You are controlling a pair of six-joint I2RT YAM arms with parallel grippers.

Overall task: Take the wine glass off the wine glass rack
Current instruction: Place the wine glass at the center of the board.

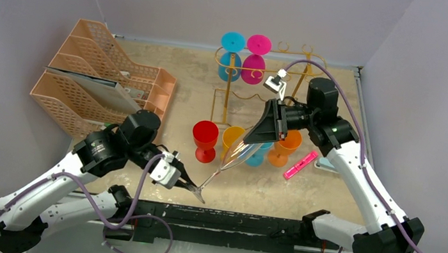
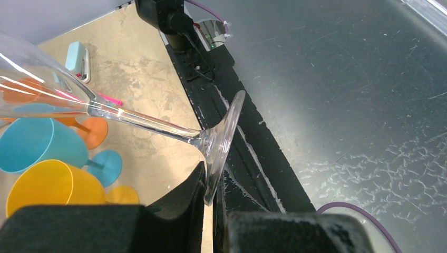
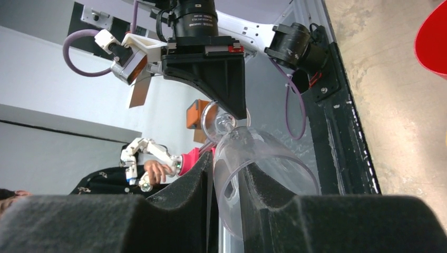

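Clear wine glass (image 1: 235,155) slants free of the gold wire rack (image 1: 227,98), above the bench (image 1: 265,193), over a yellow goblet (image 1: 230,135) and blue goblet (image 1: 257,159), red goblet (image 1: 205,134) beside. Left jaws clamp its foot; right jaws pinch its bowl rim.

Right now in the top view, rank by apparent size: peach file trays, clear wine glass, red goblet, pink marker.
1. peach file trays
2. clear wine glass, held nearer the camera: unsure
3. red goblet
4. pink marker
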